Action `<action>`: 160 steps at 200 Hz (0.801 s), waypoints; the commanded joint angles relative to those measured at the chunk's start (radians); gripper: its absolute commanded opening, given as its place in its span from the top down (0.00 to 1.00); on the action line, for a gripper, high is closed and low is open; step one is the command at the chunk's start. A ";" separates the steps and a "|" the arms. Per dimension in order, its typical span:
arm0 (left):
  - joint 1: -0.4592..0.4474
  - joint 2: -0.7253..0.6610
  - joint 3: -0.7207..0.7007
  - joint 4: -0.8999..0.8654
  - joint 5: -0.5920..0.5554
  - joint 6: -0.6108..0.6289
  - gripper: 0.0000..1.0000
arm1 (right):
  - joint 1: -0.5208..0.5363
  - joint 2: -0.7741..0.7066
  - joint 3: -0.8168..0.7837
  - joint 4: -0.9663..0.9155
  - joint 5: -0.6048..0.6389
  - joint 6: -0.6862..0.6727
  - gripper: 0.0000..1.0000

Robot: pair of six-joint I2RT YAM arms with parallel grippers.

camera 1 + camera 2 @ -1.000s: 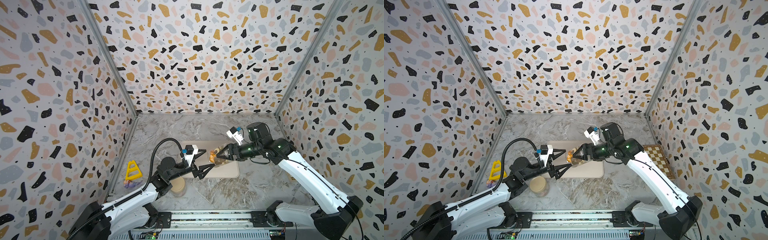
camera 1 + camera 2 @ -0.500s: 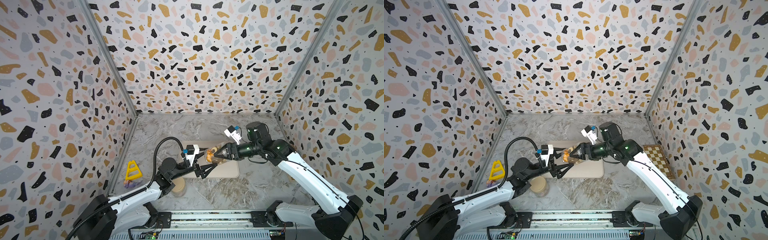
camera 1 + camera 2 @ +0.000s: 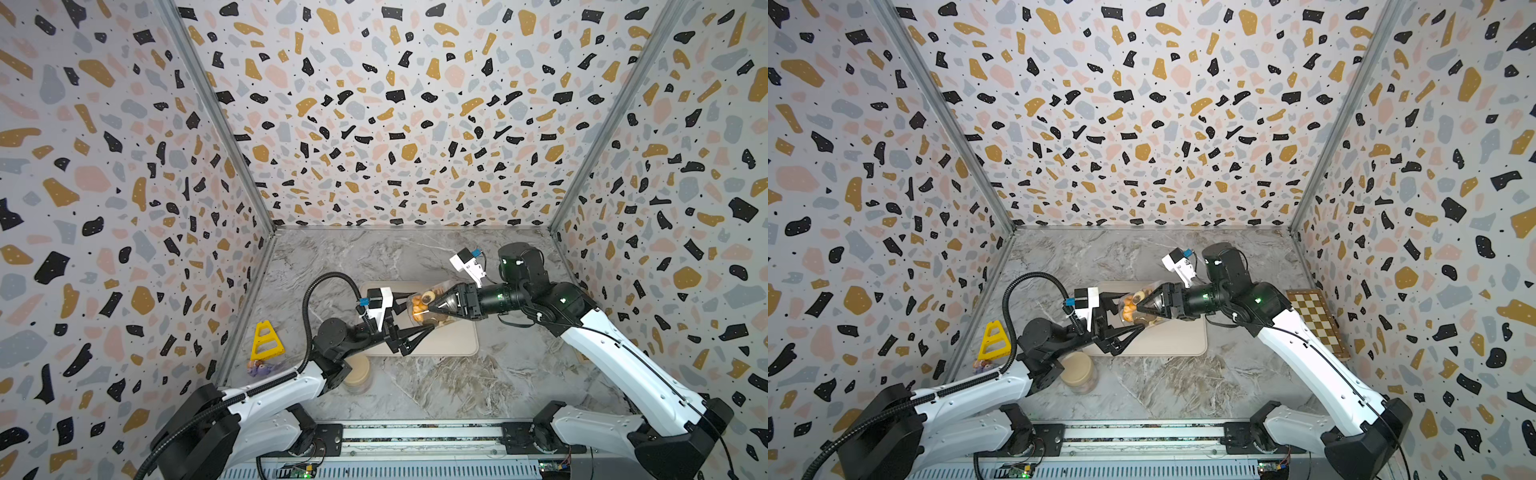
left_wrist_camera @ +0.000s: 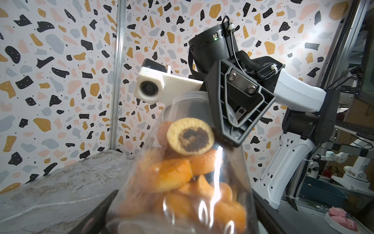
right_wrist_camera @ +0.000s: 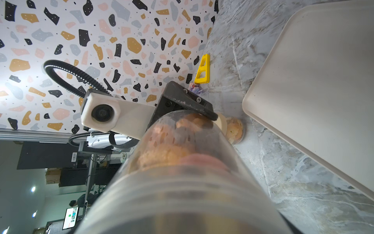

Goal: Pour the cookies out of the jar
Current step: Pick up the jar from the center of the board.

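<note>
One clear jar (image 4: pixel 182 113), lying sideways above one beige tray (image 3: pixel 457 345), holds the cookies (image 4: pixel 190 135), too heaped to count. The right hand (image 3: pixel 434 308) pinches it. The left hand (image 3: pixel 419 312) straddles its other end; I cannot tell whether it grips. One lidded jar (image 3: pixel 357 372) stands on the tabletop (image 3: pixel 436 386).

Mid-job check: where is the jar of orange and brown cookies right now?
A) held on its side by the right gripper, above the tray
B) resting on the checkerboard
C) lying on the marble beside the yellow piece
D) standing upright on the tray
A: in a top view the right gripper clamps the clear jar, which lies sideways over the beige tray with the cookies inside.
</note>
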 commanded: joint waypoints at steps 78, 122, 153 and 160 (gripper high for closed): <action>-0.020 -0.012 0.131 -0.042 0.187 0.085 0.14 | 0.034 0.056 -0.029 0.097 -0.143 -0.001 0.30; -0.021 0.026 0.121 0.063 0.126 0.026 0.10 | 0.048 0.050 -0.058 0.201 -0.159 0.073 0.30; -0.021 0.044 0.147 0.083 0.166 -0.009 0.01 | 0.053 0.062 -0.051 0.234 -0.166 0.099 0.30; -0.021 0.046 0.154 0.072 0.178 -0.008 0.01 | 0.055 0.065 -0.048 0.234 -0.165 0.101 0.30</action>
